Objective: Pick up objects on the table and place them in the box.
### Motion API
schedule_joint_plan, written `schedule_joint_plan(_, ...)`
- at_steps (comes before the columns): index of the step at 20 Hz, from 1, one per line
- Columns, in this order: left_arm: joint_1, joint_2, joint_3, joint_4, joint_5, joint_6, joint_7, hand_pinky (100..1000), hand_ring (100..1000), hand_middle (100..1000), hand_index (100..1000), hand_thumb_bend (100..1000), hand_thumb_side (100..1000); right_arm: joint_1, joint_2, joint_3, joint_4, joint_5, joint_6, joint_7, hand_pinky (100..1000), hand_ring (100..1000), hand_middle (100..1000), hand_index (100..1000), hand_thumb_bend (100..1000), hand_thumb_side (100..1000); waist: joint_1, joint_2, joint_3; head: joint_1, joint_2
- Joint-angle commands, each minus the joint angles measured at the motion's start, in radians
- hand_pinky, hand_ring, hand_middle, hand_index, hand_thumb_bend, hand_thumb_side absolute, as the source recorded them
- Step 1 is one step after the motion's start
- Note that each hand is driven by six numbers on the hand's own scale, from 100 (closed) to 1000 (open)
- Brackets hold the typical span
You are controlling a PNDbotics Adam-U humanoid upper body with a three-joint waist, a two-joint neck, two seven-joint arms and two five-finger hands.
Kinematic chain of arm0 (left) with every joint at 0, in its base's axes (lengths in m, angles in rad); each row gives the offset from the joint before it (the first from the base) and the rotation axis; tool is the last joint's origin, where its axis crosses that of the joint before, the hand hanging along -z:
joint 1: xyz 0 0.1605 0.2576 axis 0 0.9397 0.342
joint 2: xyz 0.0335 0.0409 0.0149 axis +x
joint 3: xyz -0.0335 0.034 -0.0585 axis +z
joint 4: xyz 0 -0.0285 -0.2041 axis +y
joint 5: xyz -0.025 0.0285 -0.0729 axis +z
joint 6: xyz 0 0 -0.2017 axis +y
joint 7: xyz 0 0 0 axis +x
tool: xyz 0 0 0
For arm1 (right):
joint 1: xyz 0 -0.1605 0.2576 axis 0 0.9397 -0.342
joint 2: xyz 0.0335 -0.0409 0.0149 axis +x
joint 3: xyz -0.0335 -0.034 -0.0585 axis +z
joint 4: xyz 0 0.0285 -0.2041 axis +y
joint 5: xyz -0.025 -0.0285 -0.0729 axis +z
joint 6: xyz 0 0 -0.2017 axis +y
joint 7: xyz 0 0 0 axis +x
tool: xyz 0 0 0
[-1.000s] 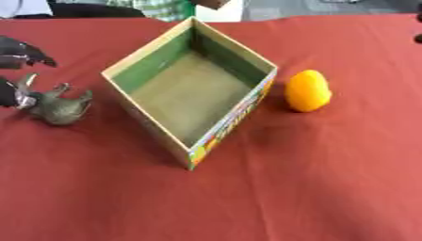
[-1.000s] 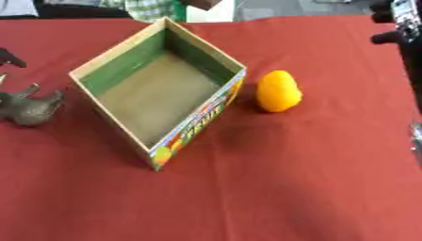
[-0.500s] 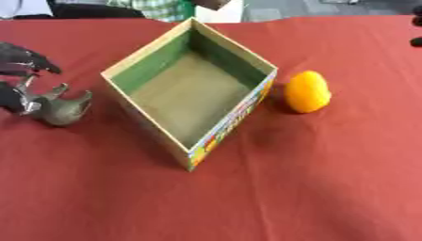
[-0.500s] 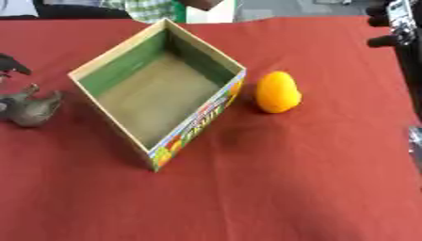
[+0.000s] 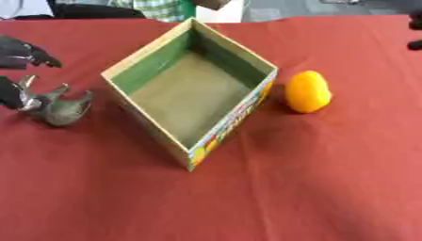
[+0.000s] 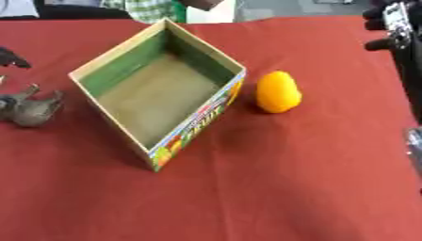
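Box [image 6: 198, 120] side shows colourful print, lettering reads 'FRUIT'; orange fruit [image 6: 277, 92] beside.

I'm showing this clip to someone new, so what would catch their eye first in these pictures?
The open cardboard box with green inner walls, sitting empty and cornerwise mid-table on the red cloth, draws the eye first. Next comes the bright orange fruit just right of it, apart from its wall. At the left edge, the robot's left hand is at a small grey-green animal figure.
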Motion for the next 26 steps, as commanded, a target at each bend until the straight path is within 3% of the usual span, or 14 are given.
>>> schedule_joint_plan(1, -0.006, 0.054, -0.004, -0.024, 0.007, -0.031, -0.015, 810, 911, 923, 1000, 459, 493, -0.008, -0.022, -0.006, -0.016, -0.002, -0.001, 0.001, 669, 779, 710, 850, 100, 998, 0.003, -0.019, -0.001, -0.002, -0.008)
schedule_joint_plan(10, 0.021, 0.063, -0.038, -0.046, 0.024, -0.056, -0.015, 803, 905, 916, 1000, 489, 510, -0.010, -0.018, -0.005, -0.016, -0.004, 0.000, -0.001, 669, 778, 708, 850, 100, 997, 0.002, -0.014, -0.005, -0.002, -0.011)
schedule_joint_plan(17, 0.035, 0.049, -0.064, -0.023, 0.063, -0.053, -0.015, 784, 890, 913, 1000, 428, 509, -0.010, -0.013, -0.005, -0.016, -0.005, 0.002, -0.004, 669, 778, 706, 849, 100, 997, 0.001, -0.009, -0.007, 0.002, -0.013)
schedule_joint_plan(26, 0.041, 0.032, -0.079, 0.042, -0.020, -0.052, -0.015, 767, 875, 884, 1000, 382, 501, -0.010, -0.009, -0.005, -0.016, -0.007, 0.001, -0.005, 668, 777, 704, 849, 100, 997, -0.001, -0.004, -0.012, 0.008, -0.015)
